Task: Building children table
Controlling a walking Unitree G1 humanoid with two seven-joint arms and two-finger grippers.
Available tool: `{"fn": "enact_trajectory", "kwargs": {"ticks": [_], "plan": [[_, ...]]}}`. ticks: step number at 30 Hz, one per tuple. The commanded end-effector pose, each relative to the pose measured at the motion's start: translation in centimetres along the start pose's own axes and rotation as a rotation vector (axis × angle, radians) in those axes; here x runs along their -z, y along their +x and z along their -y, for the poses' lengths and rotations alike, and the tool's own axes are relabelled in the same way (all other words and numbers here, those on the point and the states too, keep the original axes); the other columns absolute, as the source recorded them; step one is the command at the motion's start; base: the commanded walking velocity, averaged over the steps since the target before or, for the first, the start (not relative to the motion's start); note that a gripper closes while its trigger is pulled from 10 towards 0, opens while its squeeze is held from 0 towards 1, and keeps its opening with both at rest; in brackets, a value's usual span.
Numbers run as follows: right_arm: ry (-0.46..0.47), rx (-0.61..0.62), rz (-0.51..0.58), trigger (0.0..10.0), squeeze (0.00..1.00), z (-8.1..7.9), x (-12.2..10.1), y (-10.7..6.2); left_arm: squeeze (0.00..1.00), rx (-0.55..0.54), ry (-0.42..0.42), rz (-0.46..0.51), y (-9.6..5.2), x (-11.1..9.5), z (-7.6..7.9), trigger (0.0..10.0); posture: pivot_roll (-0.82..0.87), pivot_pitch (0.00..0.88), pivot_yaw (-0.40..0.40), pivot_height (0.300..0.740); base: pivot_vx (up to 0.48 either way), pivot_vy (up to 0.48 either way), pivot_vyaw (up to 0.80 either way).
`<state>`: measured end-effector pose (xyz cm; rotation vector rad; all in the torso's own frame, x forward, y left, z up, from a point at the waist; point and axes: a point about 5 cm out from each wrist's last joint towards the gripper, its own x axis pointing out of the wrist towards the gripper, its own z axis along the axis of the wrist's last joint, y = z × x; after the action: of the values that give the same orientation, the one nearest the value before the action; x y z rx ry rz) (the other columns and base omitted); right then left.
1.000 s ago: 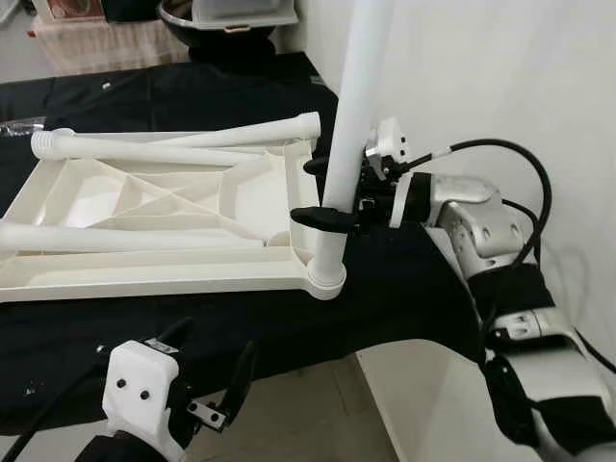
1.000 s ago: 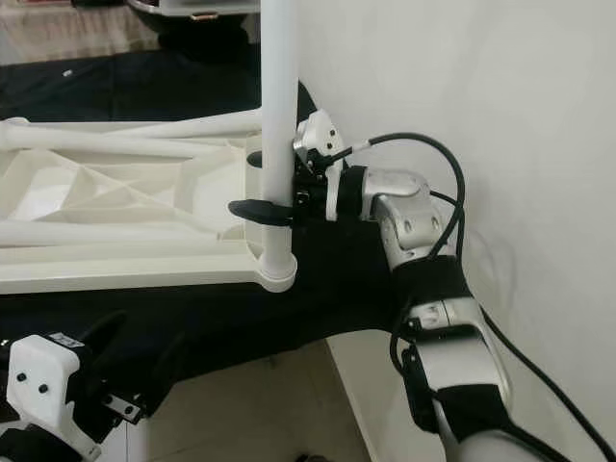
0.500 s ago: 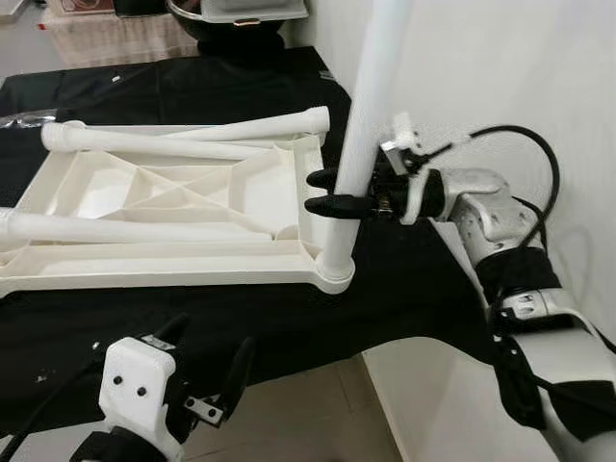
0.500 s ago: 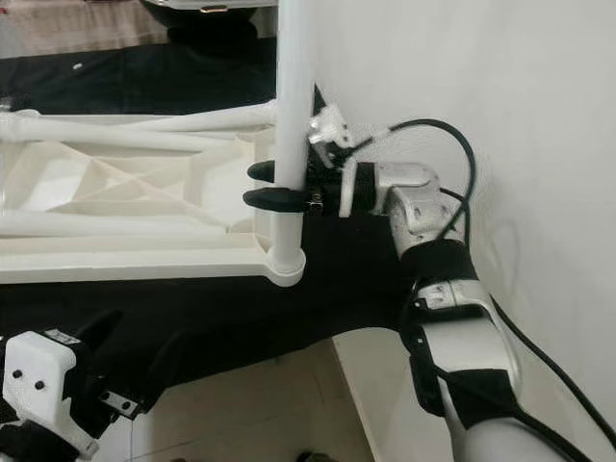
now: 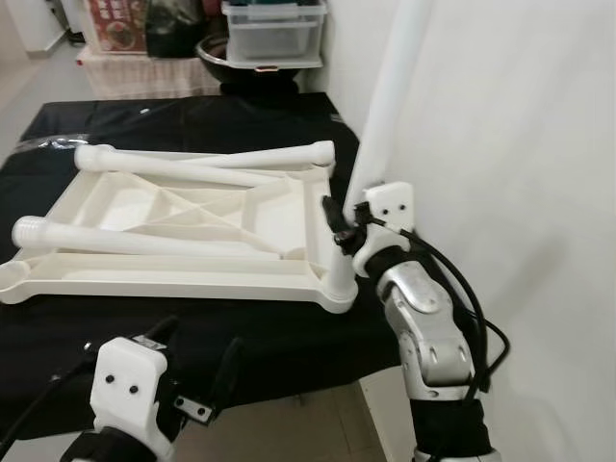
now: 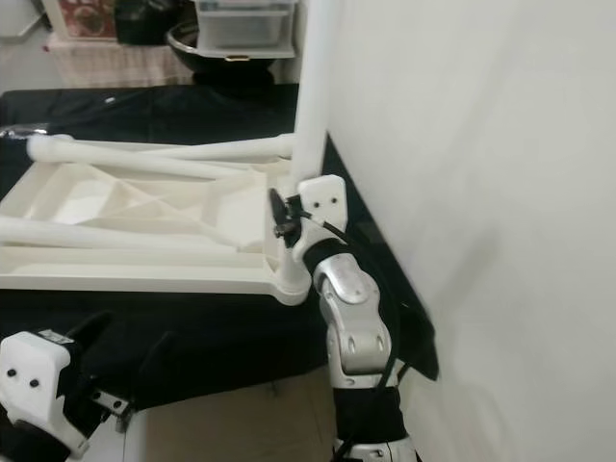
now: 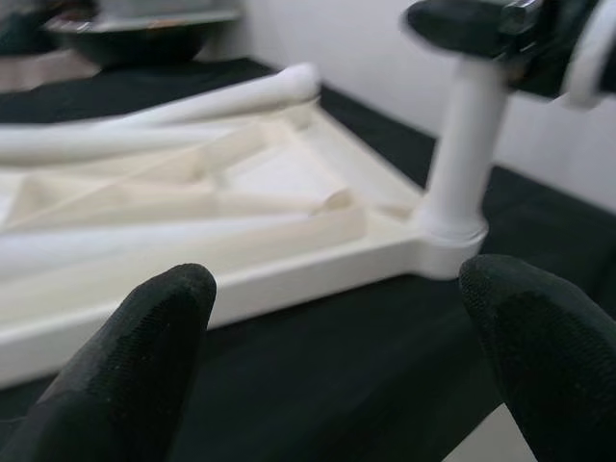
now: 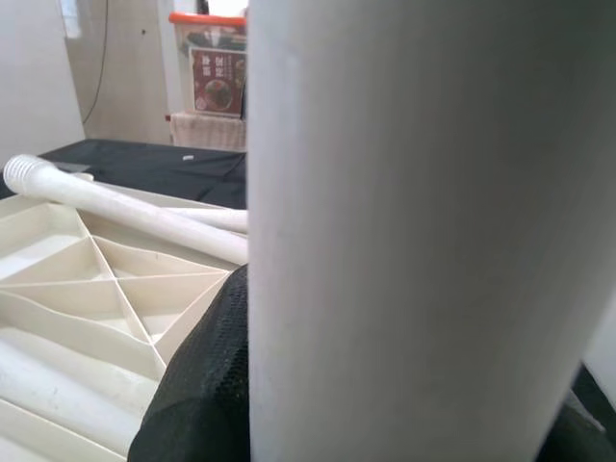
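Right gripper (image 5: 339,223) clamps upright leg (image 5: 383,125) beside wall (image 5: 520,173); left gripper (image 5: 197,371) hovers spread, empty.

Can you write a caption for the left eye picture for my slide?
Right gripper holds a white table leg upright in the corner of the upside-down tabletop; the open left gripper waits below.

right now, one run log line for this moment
right hand: shut on upright white plastic leg | leg in upturned white tabletop corner | left hand: open

Tabletop (image 5: 144,279) upside down on cloth (image 5: 289,337); upright leg (image 5: 385,115) at its right near corner; three legs (image 5: 183,166) lying on it.
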<state>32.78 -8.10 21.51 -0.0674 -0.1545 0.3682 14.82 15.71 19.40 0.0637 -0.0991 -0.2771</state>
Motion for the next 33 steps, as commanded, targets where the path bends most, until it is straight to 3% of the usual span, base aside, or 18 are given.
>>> {"fn": "enact_trajectory", "kwargs": {"ticks": [1, 2, 3, 4, 6, 7, 8, 11, 12, 14, 15, 16, 17, 18, 24, 27, 33], "plan": [[-0.037, -0.04, -0.151, 3.2, 0.0, -0.4, 2.7, 0.3, 0.0, -0.005, 0.0, -0.02, 0.0, 0.4, -0.1, 10.0, 0.19, 0.135, -0.087, 0.74, 0.0, 0.0, 0.0], [-0.036, -0.041, -0.147, 4.4, 0.0, -0.3, 2.4, 0.4, 0.0, -0.006, 0.001, -0.021, -0.1, 0.4, -0.1, 10.0, 0.19, 0.135, -0.087, 0.74, 0.0, 0.0, 0.0], [-0.036, -0.041, -0.147, 4.4, 0.0, -0.3, 2.4, 0.4, 0.0, -0.006, 0.001, -0.021, -0.1, 0.4, -0.1, 10.0, 0.19, 0.135, -0.087, 0.74, 0.0, 0.0, 0.0], [-0.021, -0.044, -0.128, 10.0, 0.0, -0.1, 1.9, 0.5, 0.0, -0.007, 0.001, -0.022, -0.1, 0.4, -0.1, 10.0, 0.18, 0.135, -0.085, 0.74, 0.0, 0.0, 0.0], [-0.013, -0.029, -0.117, 10.0, 0.0, -0.1, 1.6, 0.5, 0.0, -0.007, 0.0, -0.022, -0.1, 0.4, -0.2, 10.0, 0.18, 0.135, -0.085, 0.74, 0.0, 0.0, 0.0], [0.048, -0.128, -0.06, 10.0, 0.0, -0.4, 0.7, 0.6, 0.0, -0.007, -0.001, -0.021, 0.0, 0.4, -0.2, 10.0, 0.17, 0.136, -0.08, 0.74, 0.0, 0.0, 0.0], [0.096, -0.221, -0.007, 10.0, 1.0, -0.5, -0.1, 0.6, 0.0, -0.005, -0.003, -0.02, 0.0, 0.5, -0.1, 10.0, 0.17, 0.136, -0.08, 0.74, 0.0, 0.0, 0.0], [0.123, -0.268, 0.023, 10.0, 1.0, -0.8, -0.8, 0.5, 0.0, -0.004, -0.004, -0.02, 0.0, 0.5, -0.1, 10.0, 0.17, 0.136, -0.08, 0.74, 0.0, 0.0, 0.0], [0.141, -0.363, 0.057, 10.0, 1.0, -0.7, -1.6, 0.2, 0.0, -0.001, -0.007, -0.019, 0.1, 0.5, -0.1, 10.0, 0.17, 0.139, -0.078, 0.74, 0.0, 0.0, 0.0], [0.095, -0.506, 0.115, 10.0, 1.0, 0.9, -3.0, -0.1, 0.0, 0.002, -0.012, -0.02, 0.1, 0.5, 0.0, 10.0, 0.16, 0.143, -0.079, 0.74, 0.0, 0.0, 0.0], [0.095, -0.506, 0.115, 10.0, 1.0, 0.9, -3.0, -0.1, 0.0, 0.002, -0.012, -0.02, 0.1, 0.5, 0.0, 10.0, 0.16, 0.143, -0.079, 0.74, 0.0, 0.0, 0.0], [0.049, -0.606, 0.127, 10.0, 0.87, 1.7, -3.6, -0.2, 0.0, 0.003, -0.016, -0.022, 0.0, 0.5, 0.1, 10.0, 0.17, 0.151, -0.078, 0.74, 0.0, 0.0, 0.0], [0.049, -0.606, 0.127, 10.0, 0.87, 1.7, -3.6, -0.2, 0.0, 0.003, -0.016, -0.022, 0.0, 0.5, 0.1, 10.0, 0.17, 0.151, -0.078, 0.74, 0.0, 0.0, 0.0], [0.005, -0.699, 0.115, 10.0, 0.03, 2.2, -4.0, -0.2, 0.0, 0.004, -0.018, -0.023, 0.0, 0.5, 0.1, 10.0, 0.17, 0.159, -0.077, 0.74, 0.0, 0.0, 0.0], [-0.045, -0.883, 0.046, 10.0, 0.0, 3.1, -3.9, 0.0, 0.0, 0.004, -0.022, -0.03, -0.4, 0.4, 0.3, 10.0, 0.18, 0.175, -0.076, 0.74, 0.0, 0.0, 0.0], [-0.053, -1.015, 0.004, 10.0, 0.0, 4.1, -4.2, 1.1, 0.0, -0.015, -0.036, -0.046, -0.9, 0.4, 0.3, 10.0, 0.2, 0.183, -0.082, 0.74, 0.0, 0.0, 0.0], [-0.018, -1.067, 0.028, 10.0, 0.0, 5.1, -5.4, 2.1, 0.0, -0.029, -0.033, -0.057, -1.2, 0.4, 0.1, 10.0, 0.21, 0.189, -0.084, 0.74, 0.0, 0.0, 0.0]]}}
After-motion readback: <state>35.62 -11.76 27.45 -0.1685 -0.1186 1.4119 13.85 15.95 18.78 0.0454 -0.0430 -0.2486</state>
